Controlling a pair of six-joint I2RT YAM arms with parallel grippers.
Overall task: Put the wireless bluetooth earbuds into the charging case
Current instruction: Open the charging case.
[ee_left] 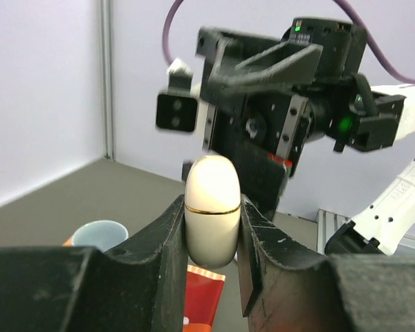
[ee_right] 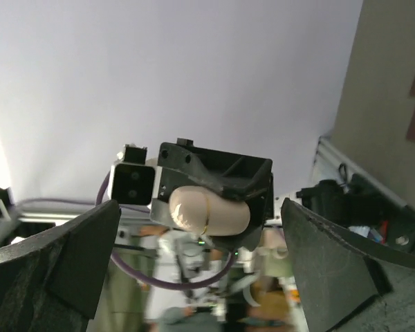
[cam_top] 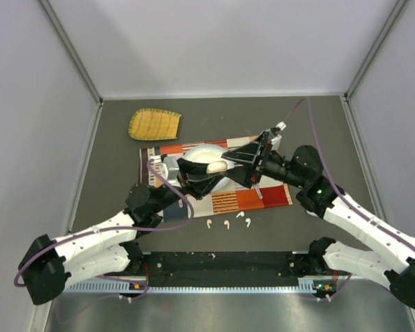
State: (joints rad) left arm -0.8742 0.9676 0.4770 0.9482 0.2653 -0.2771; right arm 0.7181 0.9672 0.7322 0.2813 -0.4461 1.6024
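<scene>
My left gripper (cam_top: pixel 218 167) is shut on the closed white egg-shaped charging case (ee_left: pixel 210 209) with a gold seam, and holds it in the air above the mat. The case also shows in the top view (cam_top: pixel 217 166) and the right wrist view (ee_right: pixel 209 210). My right gripper (cam_top: pixel 236 160) is open, its fingers wide apart, facing the case from the right without touching it. Four tiny white earbuds (cam_top: pixel 227 223) lie in a loose group on the dark table in front of the mat, apart from both grippers.
A striped orange and red placemat (cam_top: pixel 263 197) carries a white plate (cam_top: pixel 202 150) and a pale blue cup (ee_left: pixel 99 233). A yellow woven piece (cam_top: pixel 154 124) lies at the back left. Grey walls close the table on three sides.
</scene>
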